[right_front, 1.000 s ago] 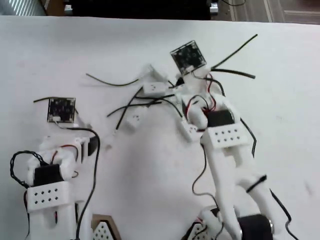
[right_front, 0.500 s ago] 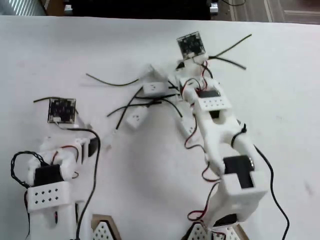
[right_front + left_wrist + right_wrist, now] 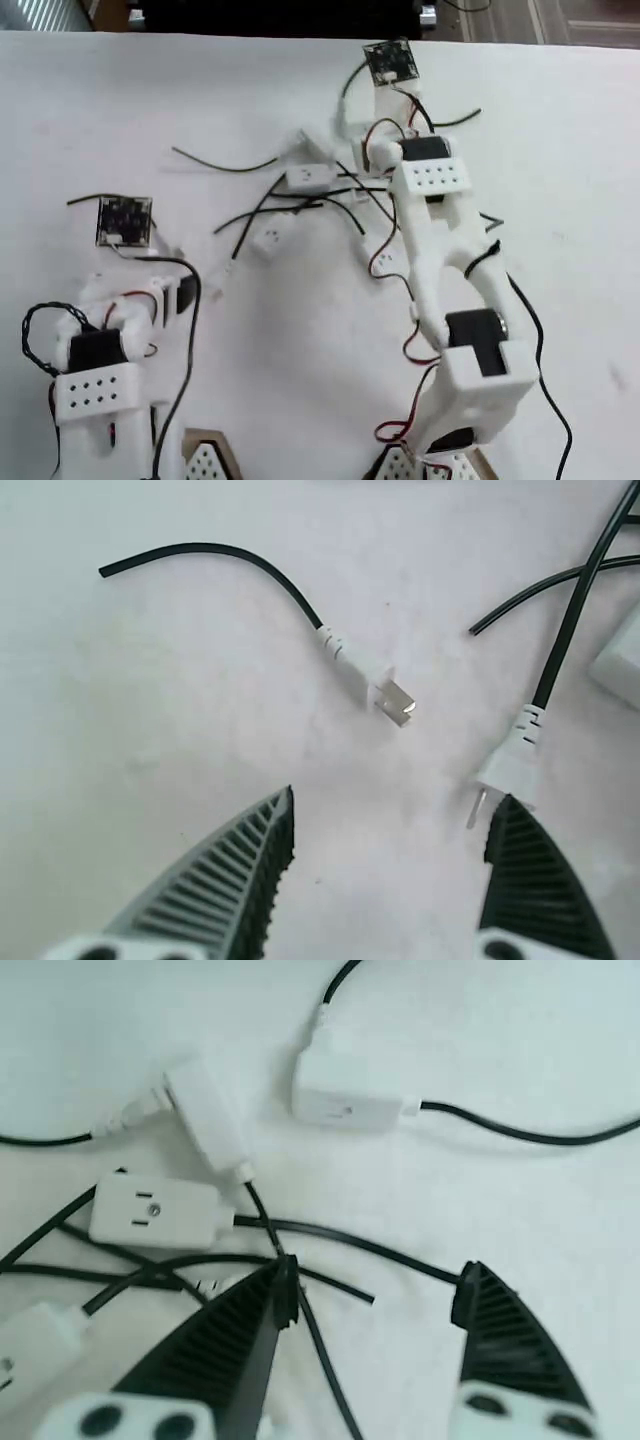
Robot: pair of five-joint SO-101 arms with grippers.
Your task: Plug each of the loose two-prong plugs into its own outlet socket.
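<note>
Two arms [image 3: 95, 370] stand at the table [image 3: 560, 150], with three loose two-prong plugs [image 3: 392, 692] and five white outlet blocks [image 3: 160, 1210] lying toward twelve o'clock.

Robotics lab bench: white table [image 3: 90, 100] bearing left arm [image 3: 95, 375] and right arm [image 3: 445, 250], wiring exposed.

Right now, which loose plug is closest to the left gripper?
The straight-cord plug, right beside one finger of the left gripper; the curved-cord plug lies farther out.
</note>
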